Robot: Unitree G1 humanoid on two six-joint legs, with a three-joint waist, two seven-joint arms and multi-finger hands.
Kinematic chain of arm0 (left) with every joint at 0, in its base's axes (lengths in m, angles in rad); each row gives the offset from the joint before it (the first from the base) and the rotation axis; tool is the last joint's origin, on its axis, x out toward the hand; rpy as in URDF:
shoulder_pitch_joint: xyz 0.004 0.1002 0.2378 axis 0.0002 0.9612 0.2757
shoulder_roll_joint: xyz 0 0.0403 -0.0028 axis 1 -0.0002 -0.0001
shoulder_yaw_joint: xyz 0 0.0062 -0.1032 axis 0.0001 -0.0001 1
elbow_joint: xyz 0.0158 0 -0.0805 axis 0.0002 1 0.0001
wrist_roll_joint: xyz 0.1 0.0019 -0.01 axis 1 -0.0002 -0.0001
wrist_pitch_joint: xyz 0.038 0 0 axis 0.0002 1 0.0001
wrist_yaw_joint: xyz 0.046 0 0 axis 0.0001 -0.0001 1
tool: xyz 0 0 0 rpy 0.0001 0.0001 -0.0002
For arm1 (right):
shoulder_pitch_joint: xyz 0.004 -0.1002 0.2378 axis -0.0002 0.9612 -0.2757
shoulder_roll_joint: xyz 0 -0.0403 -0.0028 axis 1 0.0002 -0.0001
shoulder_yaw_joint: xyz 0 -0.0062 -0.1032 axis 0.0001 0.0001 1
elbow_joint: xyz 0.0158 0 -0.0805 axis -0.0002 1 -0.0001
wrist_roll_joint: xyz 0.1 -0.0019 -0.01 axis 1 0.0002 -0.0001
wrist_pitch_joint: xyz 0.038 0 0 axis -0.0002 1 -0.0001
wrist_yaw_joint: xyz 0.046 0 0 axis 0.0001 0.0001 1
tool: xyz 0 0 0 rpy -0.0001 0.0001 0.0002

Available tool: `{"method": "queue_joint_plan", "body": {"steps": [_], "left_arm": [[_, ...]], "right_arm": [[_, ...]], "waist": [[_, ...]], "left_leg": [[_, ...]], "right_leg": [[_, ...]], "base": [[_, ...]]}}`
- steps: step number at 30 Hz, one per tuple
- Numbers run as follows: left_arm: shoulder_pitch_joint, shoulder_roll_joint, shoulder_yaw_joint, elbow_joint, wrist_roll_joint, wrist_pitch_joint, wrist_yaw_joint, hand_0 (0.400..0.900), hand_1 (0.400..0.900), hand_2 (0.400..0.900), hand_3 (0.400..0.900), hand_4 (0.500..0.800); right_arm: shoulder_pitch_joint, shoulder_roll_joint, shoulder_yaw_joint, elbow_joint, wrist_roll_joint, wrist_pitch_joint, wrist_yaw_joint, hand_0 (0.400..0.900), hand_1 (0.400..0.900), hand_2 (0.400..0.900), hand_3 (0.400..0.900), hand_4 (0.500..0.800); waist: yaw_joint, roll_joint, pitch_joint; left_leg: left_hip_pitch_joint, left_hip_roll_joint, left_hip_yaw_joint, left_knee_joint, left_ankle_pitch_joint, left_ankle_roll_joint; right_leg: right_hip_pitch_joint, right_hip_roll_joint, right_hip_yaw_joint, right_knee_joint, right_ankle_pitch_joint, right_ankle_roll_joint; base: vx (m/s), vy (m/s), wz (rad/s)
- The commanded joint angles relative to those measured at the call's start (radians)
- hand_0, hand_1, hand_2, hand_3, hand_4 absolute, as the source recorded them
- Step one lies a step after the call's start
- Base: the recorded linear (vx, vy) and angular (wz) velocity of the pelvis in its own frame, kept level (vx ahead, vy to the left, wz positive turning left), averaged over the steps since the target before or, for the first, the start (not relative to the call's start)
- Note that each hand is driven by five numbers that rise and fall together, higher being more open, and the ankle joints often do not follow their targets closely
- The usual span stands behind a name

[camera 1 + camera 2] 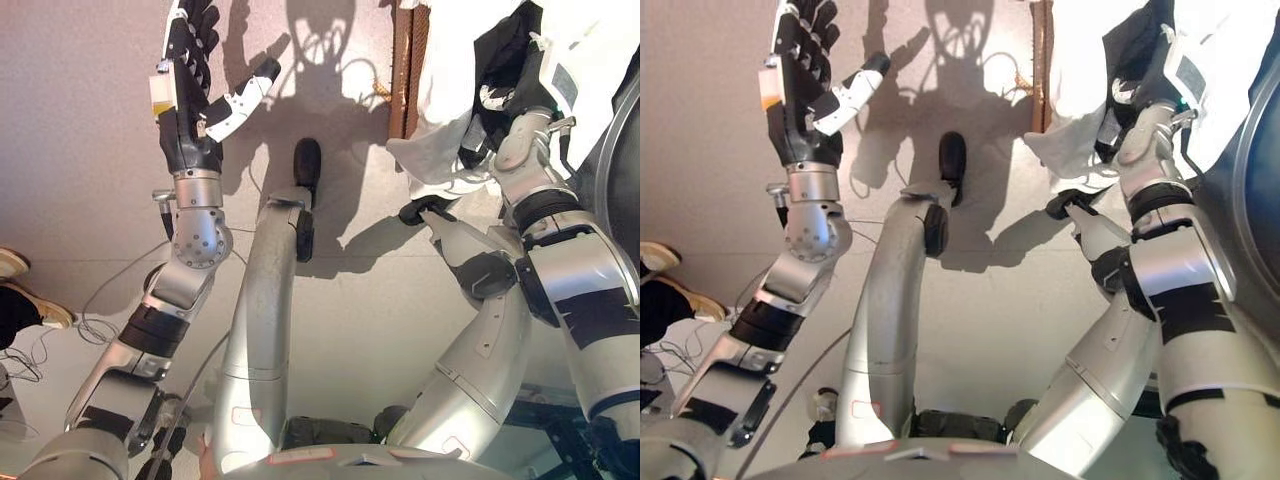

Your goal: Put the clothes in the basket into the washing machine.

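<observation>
My right hand (505, 100) is up at the upper right, its dark fingers spread at a white cloth (445, 90) with a dark piece of clothing (515, 35) bunched above it. The cloth hangs in front of the washing machine's round dark opening (1252, 150) at the right edge. My left hand (190, 90) is raised at the upper left over the bare floor, fingers straight and spread, holding nothing. It also shows in the right eye view (805, 80).
A brown upright strip (401, 70) stands just left of the white cloth; I cannot tell what it belongs to. A person's shoes (20, 290) show at the left edge. Grey floor (80, 150) lies under my left hand.
</observation>
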Motion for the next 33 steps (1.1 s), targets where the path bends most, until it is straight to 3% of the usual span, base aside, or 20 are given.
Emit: {"method": "queue_joint_plan", "body": {"steps": [1,10,11,21,25,29,33], "left_arm": [[0.044,-0.067,0.064,-0.134,-0.021,-0.101,0.0,0.9,0.9,0.9,0.9,0.8],[0.059,-0.077,0.066,-0.1,-0.055,-0.085,-0.043,0.9,0.9,0.9,0.9,0.8],[0.06,-0.077,0.066,-0.1,-0.055,-0.085,-0.044,0.9,0.9,0.9,0.9,0.8],[0.076,-0.094,0.087,-0.069,-0.062,-0.073,-0.06,0.9,0.9,0.9,0.9,0.8],[0.074,-0.093,0.113,-0.069,-0.054,-0.075,-0.047,0.9,0.9,0.9,0.9,0.8],[0.088,-0.103,0.194,-0.079,-0.026,-0.06,-0.002,0.9,0.9,0.9,0.9,0.8],[0.104,-0.123,0.252,-0.094,-0.005,-0.044,0.024,0.9,0.9,0.9,0.9,0.8]], "right_arm": [[0.062,-0.023,0.055,0.079,0.017,0.018,0.073,0.9,0.9,0.9,0.9,0.8],[0.132,0.013,0.022,0.126,0.002,0.053,0.154,0.9,0.9,0.9,0.9,0.8],[0.134,0.014,0.021,0.125,0.001,0.054,0.154,0.4,0.4,0.4,0.4,0.5],[0.211,0.048,-0.031,0.119,-0.016,0.053,0.149,0.4,0.4,0.4,0.4,0.5],[0.178,0.003,-0.037,0.045,0.031,0.017,0.106,0.4,0.4,0.4,0.4,0.5],[0.148,-0.074,-0.007,-0.27,0.081,-0.049,0.062,0.4,0.4,0.4,0.4,0.5],[0.236,-0.151,-0.09,-0.7,0.08,-0.078,0.031,0.4,0.4,0.4,0.4,0.5]], "waist": [[-0.002,0.164,-0.07],[0.0,0.178,-0.07],[0.0,0.177,-0.07],[-0.016,0.155,-0.07],[-0.035,0.118,-0.07],[-0.08,0.049,-0.071],[-0.14,-0.013,-0.074]], "left_leg": [[0.086,-0.039,-0.101,-0.15,-0.007,-0.019],[0.094,-0.04,-0.107,-0.107,-0.015,-0.011],[0.096,-0.04,-0.105,-0.108,-0.015,-0.011],[0.111,-0.035,-0.088,-0.09,-0.019,-0.01],[0.119,-0.026,-0.071,-0.091,-0.021,-0.014],[0.116,-0.01,-0.049,-0.096,-0.025,-0.021],[0.107,-0.001,-0.026,-0.13,-0.024,-0.027]], "right_leg": [[-0.173,0.005,0.008,0.192,-0.109,0.105],[-0.173,0.002,0.04,0.217,-0.114,0.091],[-0.173,0.002,0.042,0.217,-0.113,0.091],[-0.173,0.005,0.08,0.214,-0.105,0.087],[-0.173,0.015,0.092,0.207,-0.106,0.084],[-0.173,0.044,0.088,0.175,-0.092,0.087],[-0.173,0.071,0.068,0.121,-0.07,0.103]], "base": [[-0.02,0.021,-0.11],[0.0,0.003,-0.02],[0.0,0.0,0.0],[0.0,0.0,0.0],[0.0,-0.003,-0.07],[0.0,0.017,-0.29],[0.01,-0.024,-0.23]]}}
